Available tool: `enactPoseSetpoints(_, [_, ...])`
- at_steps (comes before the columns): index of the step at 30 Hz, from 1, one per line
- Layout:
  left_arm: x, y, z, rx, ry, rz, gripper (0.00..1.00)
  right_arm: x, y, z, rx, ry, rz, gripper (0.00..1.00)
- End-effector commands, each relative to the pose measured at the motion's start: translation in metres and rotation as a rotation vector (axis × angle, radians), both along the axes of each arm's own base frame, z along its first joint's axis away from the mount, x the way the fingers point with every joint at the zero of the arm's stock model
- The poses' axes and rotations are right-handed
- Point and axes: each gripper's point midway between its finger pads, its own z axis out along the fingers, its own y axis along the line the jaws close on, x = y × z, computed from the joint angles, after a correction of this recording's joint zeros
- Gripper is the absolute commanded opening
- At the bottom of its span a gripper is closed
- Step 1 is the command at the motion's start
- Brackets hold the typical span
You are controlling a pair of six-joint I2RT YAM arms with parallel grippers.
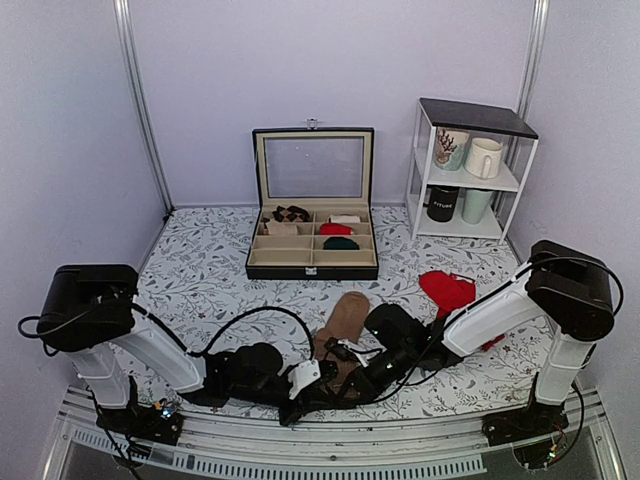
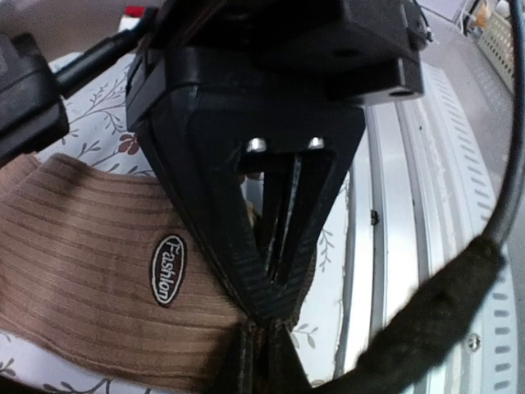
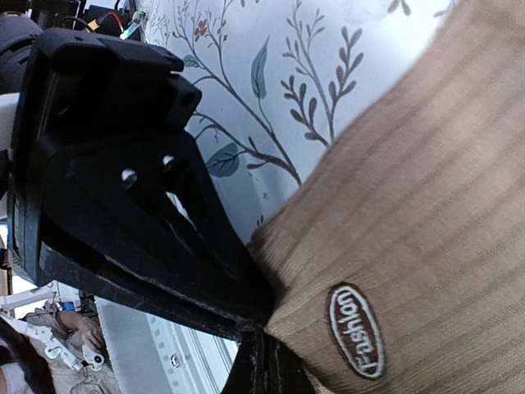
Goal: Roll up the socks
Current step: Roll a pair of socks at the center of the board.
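The tan-brown ribbed socks point(image 1: 347, 312) lie flat and long on the flowered table, toes toward the box, cuff end toward me. Both arms meet nose to nose at that near end. In the left wrist view the socks point(image 2: 90, 271) show an oval "Fashion" label, and my left gripper point(image 2: 264, 361) is shut on their edge, with the right gripper point(image 2: 268, 305) pointing straight at it. In the right wrist view my right gripper point(image 3: 267, 371) is shut on the corner of the socks point(image 3: 426, 205), next to the left gripper point(image 3: 246, 305). From above the hands point(image 1: 335, 378) hide the cuff.
A black open box point(image 1: 312, 268) with small sock rolls in its compartments stands behind the socks. Red socks point(image 1: 447, 290) lie to the right, partly under the right arm. A white shelf point(image 1: 470, 185) with mugs stands at the back right. The metal rail point(image 1: 330, 450) runs along the near edge.
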Motion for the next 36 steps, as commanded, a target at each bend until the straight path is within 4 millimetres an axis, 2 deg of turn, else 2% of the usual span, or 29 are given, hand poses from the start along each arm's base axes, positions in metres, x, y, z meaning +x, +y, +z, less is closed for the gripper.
enactPoseSetpoints(1, [-0.01,0.0,-0.009,0.009,0.034,-0.023,0.0,-0.003,-0.008,-0.021,-0.081,0.046,-0.006,0.02])
enactPoseSetpoints(3, [-0.011,0.003,-0.011,0.012,0.049,-0.014,0.0,-0.002,-0.007,-0.019,-0.074,0.04,-0.008,0.03])
enactPoseSetpoints(6, [-0.012,0.011,-0.018,0.034,0.089,0.011,0.0,0.006,-0.005,-0.009,-0.047,-0.021,-0.016,0.11])
enactPoseSetpoints(10, [-0.015,0.022,-0.031,0.093,0.196,0.076,0.0,0.03,-0.005,0.043,0.142,-0.327,-0.042,0.32])
enactPoseSetpoints(12, [-0.019,0.03,-0.039,0.131,0.261,0.105,0.0,0.032,-0.012,0.073,0.279,-0.505,-0.042,0.43])
enactPoseSetpoints(14, [-0.024,0.039,-0.045,0.164,0.324,0.125,0.0,0.027,-0.019,0.086,0.353,-0.636,-0.024,0.5])
enactPoseSetpoints(16, [-0.028,0.047,-0.052,0.195,0.374,0.143,0.0,0.02,-0.023,0.082,0.371,-0.721,0.034,0.52])
enactPoseSetpoints(20, [-0.033,0.058,-0.061,0.227,0.436,0.167,0.0,-0.004,-0.015,0.064,0.382,-0.821,0.167,0.52])
enactPoseSetpoints(27, [-0.036,0.059,-0.064,0.234,0.473,0.167,0.0,-0.038,-0.001,0.036,0.352,-0.834,0.308,0.53])
enactPoseSetpoints(33, [-0.035,0.059,-0.067,0.233,0.483,0.165,0.0,-0.042,-0.005,0.012,0.263,-0.841,0.324,0.52])
enactPoseSetpoints(36, [-0.035,0.059,-0.067,0.231,0.486,0.163,0.0,-0.033,-0.006,0.002,0.207,-0.853,0.293,0.42])
